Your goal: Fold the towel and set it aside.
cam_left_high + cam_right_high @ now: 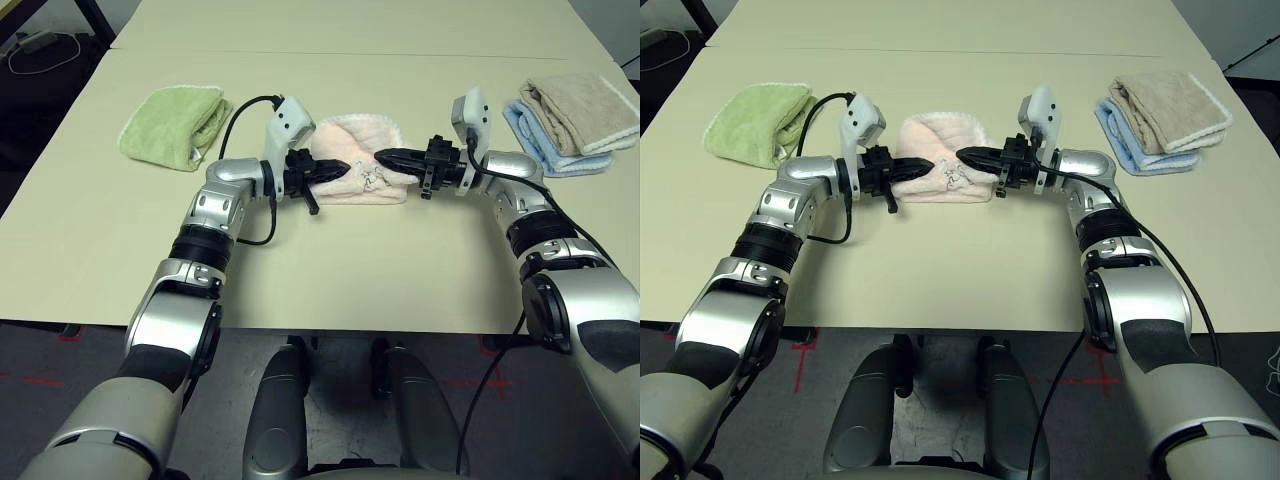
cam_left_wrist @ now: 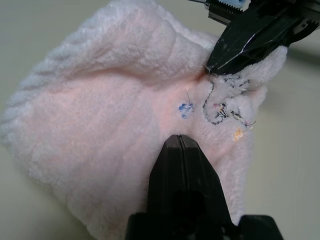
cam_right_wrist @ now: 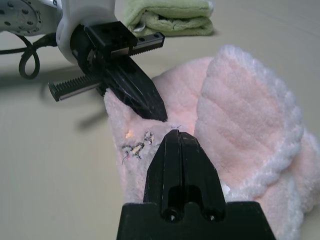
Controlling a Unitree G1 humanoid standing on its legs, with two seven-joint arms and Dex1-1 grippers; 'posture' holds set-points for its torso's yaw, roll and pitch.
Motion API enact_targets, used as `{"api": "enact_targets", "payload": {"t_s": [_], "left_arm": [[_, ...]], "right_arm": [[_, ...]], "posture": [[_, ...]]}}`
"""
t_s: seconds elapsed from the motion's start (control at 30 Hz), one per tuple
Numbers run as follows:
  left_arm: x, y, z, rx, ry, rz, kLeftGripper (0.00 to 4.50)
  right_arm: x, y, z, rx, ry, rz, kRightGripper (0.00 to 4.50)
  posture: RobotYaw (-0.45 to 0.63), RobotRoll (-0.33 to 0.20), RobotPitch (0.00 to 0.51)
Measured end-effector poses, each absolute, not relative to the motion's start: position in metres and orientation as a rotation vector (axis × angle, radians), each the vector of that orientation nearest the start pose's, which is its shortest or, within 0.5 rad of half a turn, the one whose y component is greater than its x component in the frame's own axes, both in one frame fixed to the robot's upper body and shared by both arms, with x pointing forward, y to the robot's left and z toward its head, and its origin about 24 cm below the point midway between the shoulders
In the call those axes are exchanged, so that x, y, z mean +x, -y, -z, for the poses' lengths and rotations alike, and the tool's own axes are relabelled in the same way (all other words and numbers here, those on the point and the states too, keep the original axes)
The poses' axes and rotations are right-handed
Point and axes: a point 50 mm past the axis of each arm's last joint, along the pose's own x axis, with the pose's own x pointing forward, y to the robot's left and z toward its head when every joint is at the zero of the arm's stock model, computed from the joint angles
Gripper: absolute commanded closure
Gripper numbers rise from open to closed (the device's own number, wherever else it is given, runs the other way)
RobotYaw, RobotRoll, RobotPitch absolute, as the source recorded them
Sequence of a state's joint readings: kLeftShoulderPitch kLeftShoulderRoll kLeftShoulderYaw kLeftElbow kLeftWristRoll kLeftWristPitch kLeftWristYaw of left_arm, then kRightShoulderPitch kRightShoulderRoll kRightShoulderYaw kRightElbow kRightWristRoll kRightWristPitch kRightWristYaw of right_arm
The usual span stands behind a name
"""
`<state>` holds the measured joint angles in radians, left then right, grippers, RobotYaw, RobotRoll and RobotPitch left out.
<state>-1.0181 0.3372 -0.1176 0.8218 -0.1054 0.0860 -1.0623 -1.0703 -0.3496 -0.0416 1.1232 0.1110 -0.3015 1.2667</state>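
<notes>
Mid-worktop (image 1: 330, 270), between the two arms, lies the pink towel (image 1: 362, 150) — a bunched, partly folded heap w/ a thick fold rising at the far side and whitish edging along one rim. Small dark embroidered mark (image 2: 220, 106) faces up on the near portion, w/ a blue speck and an orange speck beside it.

Left gripper (image 1: 335, 169) comes in from the left, fingers pressed together, tip over the towel's middle; in the right wrist view the fabric lies low at that tip. Right gripper (image 1: 388, 158) comes in from the right, roughly level, fingers also pressed together, tip on the towel just beside the embroidery — pinching a bit of pile there. The two tips sit close, facing each other across the embroidered patch, not touching.

Green folded towel (image 1: 172, 124) sits at the worktop's far left, well apart from the pink one. Far right: beige folded towel (image 1: 580, 112) stacked on a light blue folded towel (image 1: 540, 145). Black cables loop off both wrists.
</notes>
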Motion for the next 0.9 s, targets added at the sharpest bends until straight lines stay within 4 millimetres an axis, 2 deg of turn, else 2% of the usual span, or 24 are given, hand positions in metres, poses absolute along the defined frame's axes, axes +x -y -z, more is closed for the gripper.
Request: {"api": "enact_targets", "payload": {"t_s": [0.13,0.37,0.57,0.67,0.73,0.9], "left_arm": [[0.389,-0.130,-0.172,0.361,-0.095,1.104,4.45],[0.391,-0.141,-0.169,0.381,-0.115,1.104,4.45],[0.391,-0.148,-0.169,0.388,-0.133,1.106,4.45],[0.391,-0.152,-0.174,0.393,-0.129,1.102,4.45],[0.393,-0.154,-0.180,0.379,-0.111,1.094,4.45],[0.398,-0.145,-0.219,0.331,0.028,1.086,4.45]], "right_arm": [[0.380,0.157,-0.152,-0.340,0.051,-1.179,4.50],[0.377,0.166,-0.144,-0.336,0.041,-1.155,4.50],[0.377,0.178,-0.145,-0.319,0.033,-1.133,4.50],[0.377,0.185,-0.151,-0.295,0.046,-1.136,4.50],[0.379,0.187,-0.162,-0.259,0.090,-1.128,4.50],[0.387,0.181,-0.202,-0.197,0.244,-1.105,4.50]], "posture": [[0.06,0.000,0.220],[0.06,0.000,0.219],[0.05,0.000,0.218],[0.05,0.000,0.215],[0.05,0.000,0.215],[0.05,0.000,0.214]]}}
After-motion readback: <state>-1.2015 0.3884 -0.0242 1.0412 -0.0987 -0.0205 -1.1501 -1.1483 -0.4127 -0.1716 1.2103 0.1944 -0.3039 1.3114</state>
